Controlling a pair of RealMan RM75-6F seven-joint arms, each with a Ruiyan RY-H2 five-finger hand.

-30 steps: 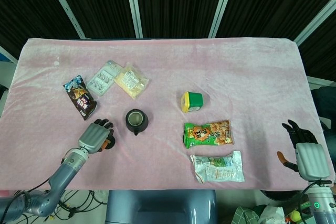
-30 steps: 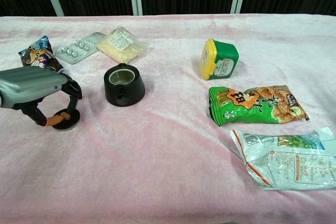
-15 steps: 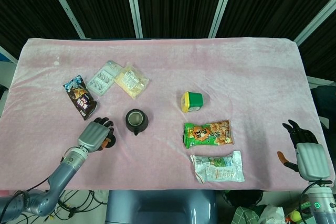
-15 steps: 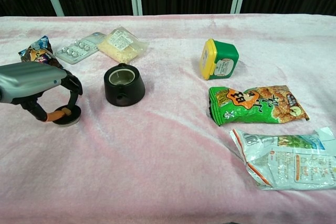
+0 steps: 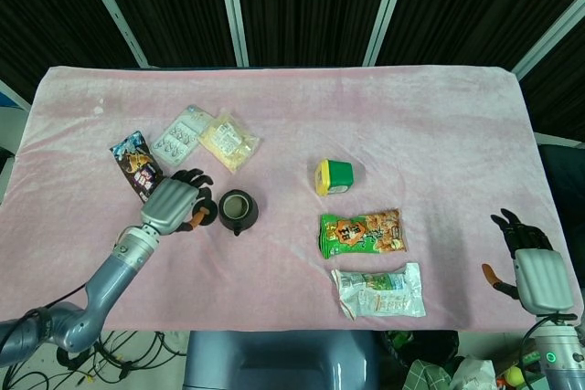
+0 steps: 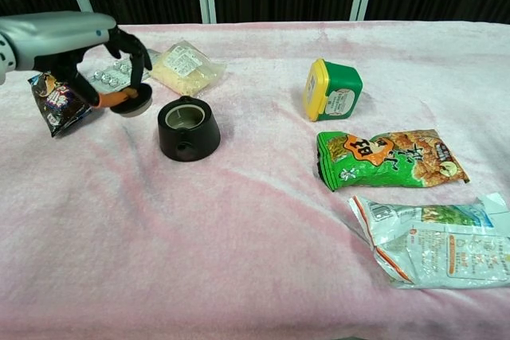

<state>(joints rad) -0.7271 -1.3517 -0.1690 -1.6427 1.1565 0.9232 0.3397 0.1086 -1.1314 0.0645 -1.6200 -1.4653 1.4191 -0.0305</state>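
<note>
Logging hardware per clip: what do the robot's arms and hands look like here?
Left robot hand: silver-grey shell on the back, black fingers, orange thumb tip, on a blue-grey arm. Right robot hand: the same silver back, black fingers and orange thumb tip, with a green light below its wrist.

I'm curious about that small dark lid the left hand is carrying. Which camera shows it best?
The chest view: the lid shows side-on, lifted off the cloth, pinched by the left hand beside the black pot. In the head view the hand covers most of it.
</note>
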